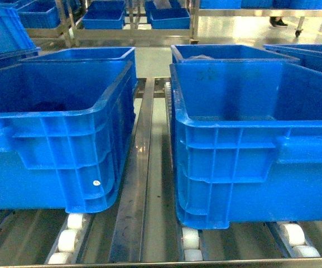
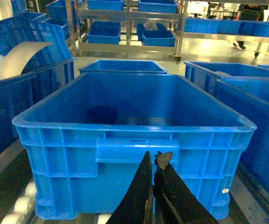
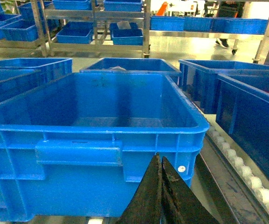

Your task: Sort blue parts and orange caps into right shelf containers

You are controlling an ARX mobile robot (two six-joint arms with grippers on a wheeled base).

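No blue parts or orange caps show in any view. Two large blue crates sit side by side on a roller shelf, the left crate (image 1: 54, 145) and the right crate (image 1: 250, 156). Neither gripper appears in the head view. My left gripper (image 2: 154, 157) is shut just in front of the near wall of the left crate (image 2: 134, 154), with a frayed brownish scrap at one fingertip (image 2: 164, 158). A dark patch (image 2: 101, 114) lies low inside this crate; I cannot tell what it is. My right gripper (image 3: 161, 159) is shut, low before the right crate (image 3: 97, 154), whose floor looks bare.
White rollers (image 1: 68, 237) and a steel rail (image 1: 135, 184) run under and between the crates. More blue crates stand behind (image 1: 227, 53) and to the right (image 3: 251, 107). Metal racks with blue bins (image 1: 133, 19) line the back, where a person's foot (image 1: 279, 22) shows.
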